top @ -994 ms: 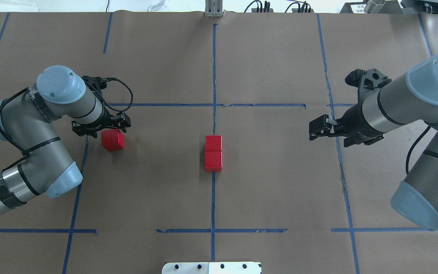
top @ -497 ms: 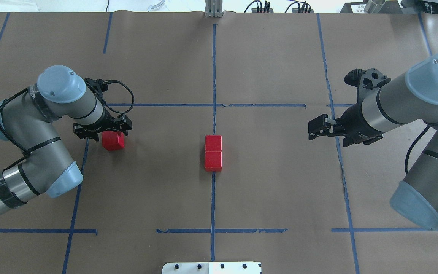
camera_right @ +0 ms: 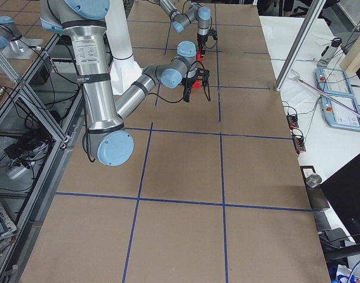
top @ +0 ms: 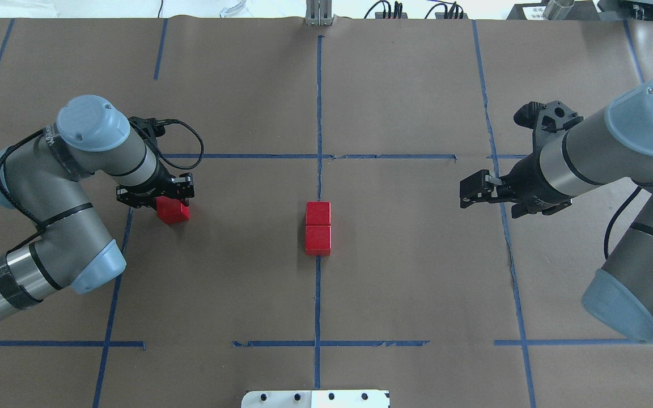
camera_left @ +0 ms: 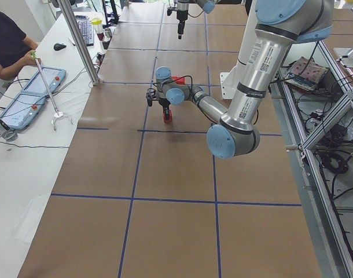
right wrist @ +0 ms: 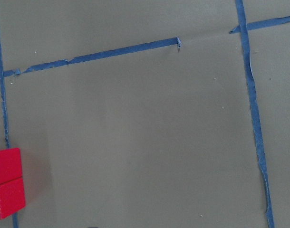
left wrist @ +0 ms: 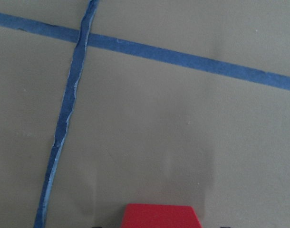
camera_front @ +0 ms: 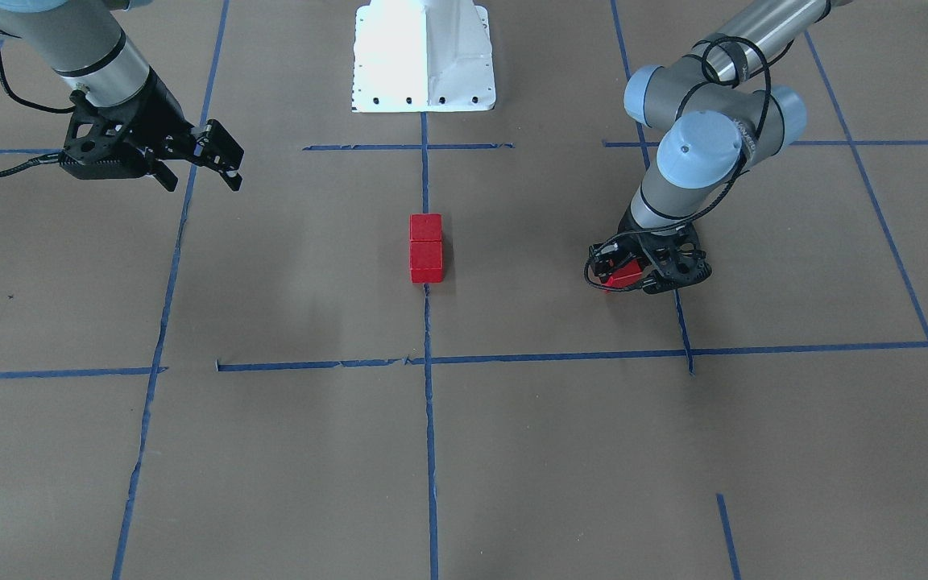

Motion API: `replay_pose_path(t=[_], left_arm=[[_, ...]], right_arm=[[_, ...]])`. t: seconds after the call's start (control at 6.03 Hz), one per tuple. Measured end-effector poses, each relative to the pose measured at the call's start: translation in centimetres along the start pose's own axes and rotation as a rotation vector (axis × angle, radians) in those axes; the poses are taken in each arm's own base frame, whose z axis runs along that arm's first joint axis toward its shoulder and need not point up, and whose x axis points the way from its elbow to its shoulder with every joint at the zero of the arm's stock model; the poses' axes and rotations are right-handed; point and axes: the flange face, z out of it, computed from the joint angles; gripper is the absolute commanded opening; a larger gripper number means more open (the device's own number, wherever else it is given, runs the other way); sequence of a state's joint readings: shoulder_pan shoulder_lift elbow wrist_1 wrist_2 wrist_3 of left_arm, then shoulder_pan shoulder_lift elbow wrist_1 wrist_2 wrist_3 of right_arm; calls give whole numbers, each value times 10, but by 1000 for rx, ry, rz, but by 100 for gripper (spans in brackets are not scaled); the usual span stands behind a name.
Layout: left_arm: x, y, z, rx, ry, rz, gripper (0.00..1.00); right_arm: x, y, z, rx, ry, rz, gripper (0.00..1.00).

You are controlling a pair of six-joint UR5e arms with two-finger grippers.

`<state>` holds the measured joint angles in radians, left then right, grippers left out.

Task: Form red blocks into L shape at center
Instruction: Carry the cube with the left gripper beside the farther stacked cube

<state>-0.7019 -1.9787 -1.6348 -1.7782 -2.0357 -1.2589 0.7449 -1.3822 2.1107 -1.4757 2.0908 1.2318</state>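
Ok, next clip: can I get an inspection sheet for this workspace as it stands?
Surface: brown paper marked with a blue tape grid.
Job's things: two red blocks touching in a line on the centre tape line; third red block far off, at the left gripper.
Clutter: nothing seen.
Grippers: left gripper straddles the third red block, grip cannot be told; right gripper open and empty.
Cables: black cable loops at the left wrist.
Surroundings: person seated at a side table.

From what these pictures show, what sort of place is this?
Most likely a robotics lab workcell. A left arm and a right arm stand at a paper-covered table marked with a blue tape grid. An aluminium frame with loose cables runs alongside, and a person sits by control tablets.
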Motion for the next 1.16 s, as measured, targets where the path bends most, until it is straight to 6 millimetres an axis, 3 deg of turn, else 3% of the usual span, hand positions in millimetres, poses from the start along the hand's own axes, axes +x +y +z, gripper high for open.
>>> replay_pose_path(t=[0.33, 0.5, 0.83, 1.16], left_arm=[[31, 2, -24, 16, 38, -56, 0], [52, 3, -39, 21, 48, -164, 0], [98, 13, -70, 11, 37, -431, 4], [137, 43, -82, -1, 57, -800, 5]], right_arm=[[-1, 0, -1, 1, -2, -1, 100], [-2, 0, -2, 1, -5, -2, 100], [1, 1, -3, 1, -4, 1, 100], [3, 1, -4, 0, -2, 3, 100]])
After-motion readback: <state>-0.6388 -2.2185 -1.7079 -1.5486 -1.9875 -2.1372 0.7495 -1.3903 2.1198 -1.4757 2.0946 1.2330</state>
